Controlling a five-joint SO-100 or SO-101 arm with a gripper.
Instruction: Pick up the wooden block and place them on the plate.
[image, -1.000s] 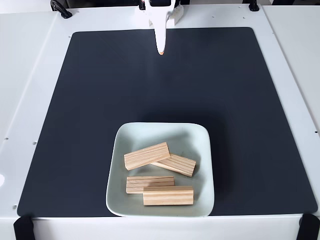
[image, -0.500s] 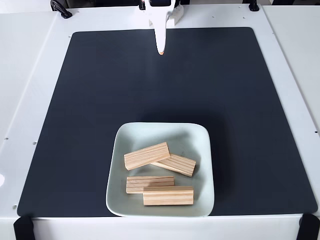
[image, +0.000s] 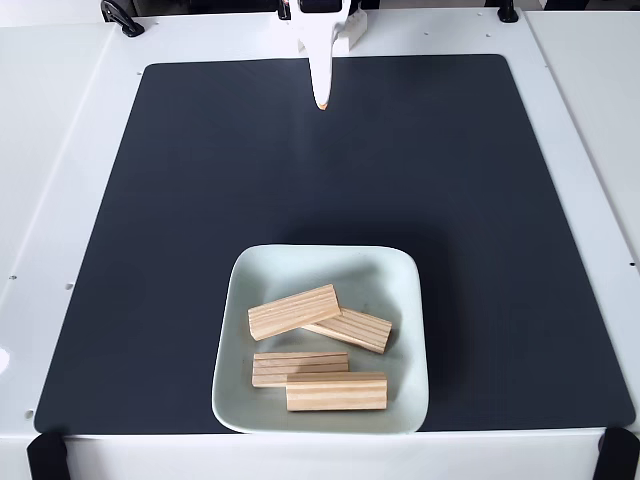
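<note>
In the fixed view a dark mat (image: 200, 200) covers most of a white table (image: 60, 150). At the table's far left corner sits a small black clip (image: 120, 17), and 2 black straps hold the near corners, one at the left (image: 47, 455) and one at the right (image: 620, 455).

The plate (image: 400, 268) sits on the mat near its front edge, about on the mat's middle line. It holds all 4 blocks. Furthest left is a block (image: 294, 312) lying at a slant, its right end raised toward the back. Its lower right side overlaps a second block (image: 355, 331), which slants the other way and reaches furthest right (the 2 touch where they cross). In front of them lies a third block (image: 295, 363) with dark grain lines, nearly level across the plate. The fourth block (image: 337, 393) lies just in front of it and partly over its near right edge, close to the plate's front rim. The back of the plate is bare pale glaze.

At the far edge of the mat, near the middle, the white gripper (image: 321, 100) points down toward the mat, well apart from the plate. Its fingers look pressed together into 1 narrow tip with an orange end, and nothing is held between them.
</note>
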